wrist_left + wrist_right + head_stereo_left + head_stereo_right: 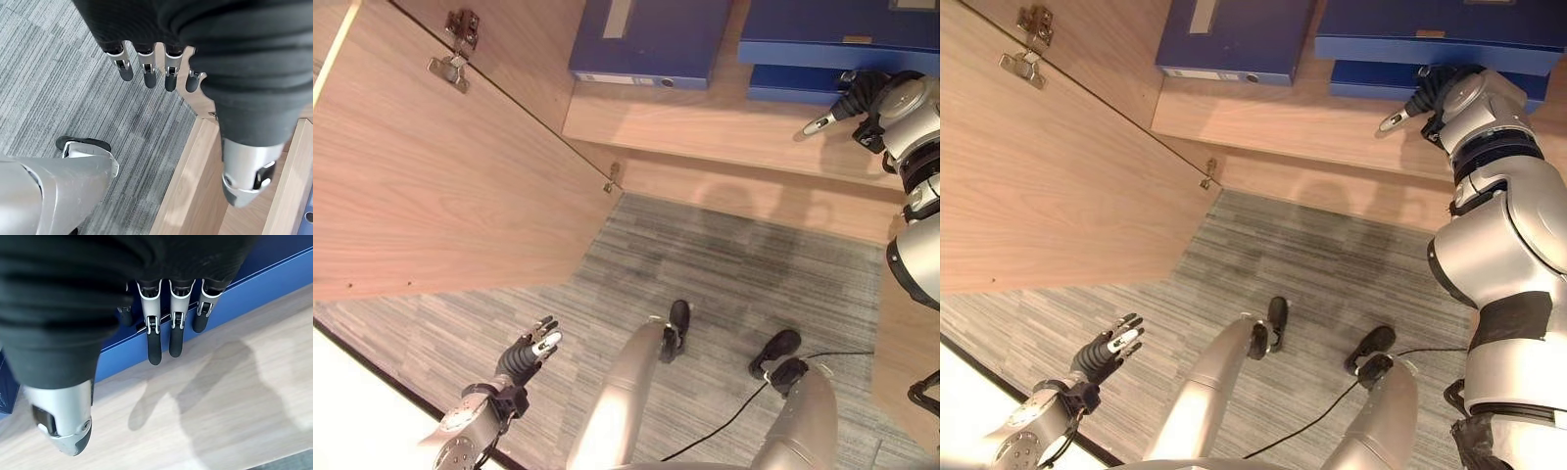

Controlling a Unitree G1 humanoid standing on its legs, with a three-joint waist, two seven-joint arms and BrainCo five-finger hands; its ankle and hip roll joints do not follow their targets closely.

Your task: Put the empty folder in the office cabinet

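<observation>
the flat blue plastic folder lies on the wooden cabinet shelf at upper right. the right hand hovers beside it, fingers straight, holding nothing; the left hand hangs relaxed at lower left. a careless pull-back could snag the folder's edge and drag it off.

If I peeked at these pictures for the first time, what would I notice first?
Probably the blue folder lying flat on the wooden cabinet shelf, with two more stacked beside it. Next, the robot's right hand reaching in by that stack, fingers straight and holding nothing. The big cabinet door stands swung open on the robot's left, while the left hand hangs low over the grey striped carpet.
</observation>
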